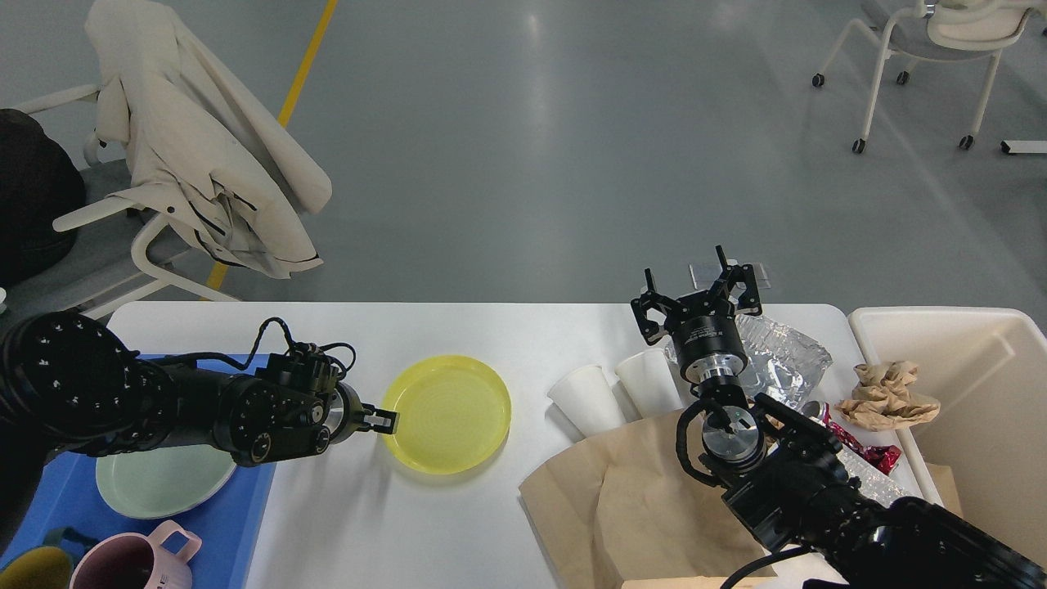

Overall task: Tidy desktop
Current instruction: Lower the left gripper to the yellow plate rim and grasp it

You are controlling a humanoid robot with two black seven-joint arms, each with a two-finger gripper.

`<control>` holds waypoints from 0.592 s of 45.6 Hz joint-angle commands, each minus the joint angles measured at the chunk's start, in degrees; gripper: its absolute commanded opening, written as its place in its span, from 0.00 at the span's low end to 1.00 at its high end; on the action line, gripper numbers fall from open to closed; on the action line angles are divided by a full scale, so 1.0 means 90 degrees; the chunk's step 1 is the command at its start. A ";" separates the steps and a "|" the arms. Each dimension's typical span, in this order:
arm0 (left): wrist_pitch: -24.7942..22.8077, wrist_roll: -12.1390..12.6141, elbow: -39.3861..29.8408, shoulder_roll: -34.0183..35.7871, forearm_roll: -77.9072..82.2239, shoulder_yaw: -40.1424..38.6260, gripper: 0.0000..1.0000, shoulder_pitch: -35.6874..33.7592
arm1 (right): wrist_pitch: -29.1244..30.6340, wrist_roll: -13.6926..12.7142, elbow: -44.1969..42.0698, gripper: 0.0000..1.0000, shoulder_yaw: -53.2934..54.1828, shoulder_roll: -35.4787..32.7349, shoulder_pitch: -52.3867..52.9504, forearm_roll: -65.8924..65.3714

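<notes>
left arm (123,401): matte black, thick rounded segments dotted with small pale screw heads
left arm cables: thin black loops arching over the wrist
left gripper (381,420): small, black, slim fingers seen nearly end-on
right arm (818,491): black, bulky, with a silver metal ring and round silver cap
right gripper (697,299): black, skeletal, pronged fingers; white lettering on its collar
</notes>
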 commanded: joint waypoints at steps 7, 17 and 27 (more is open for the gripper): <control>-0.0002 0.0096 0.0177 -0.0089 0.0000 -0.0181 0.65 0.0105 | 0.0001 0.0000 0.0000 1.00 0.0000 0.0000 0.0000 0.0000; -0.0041 0.0116 0.0227 -0.0226 0.0019 -0.0435 0.66 0.0154 | 0.0001 0.0000 0.0000 1.00 0.0000 0.0000 0.0000 0.0000; -0.0060 0.0135 0.0227 -0.0236 0.0029 -0.0562 0.66 0.0183 | 0.0001 0.0000 0.0000 1.00 0.0000 0.0000 0.0000 0.0000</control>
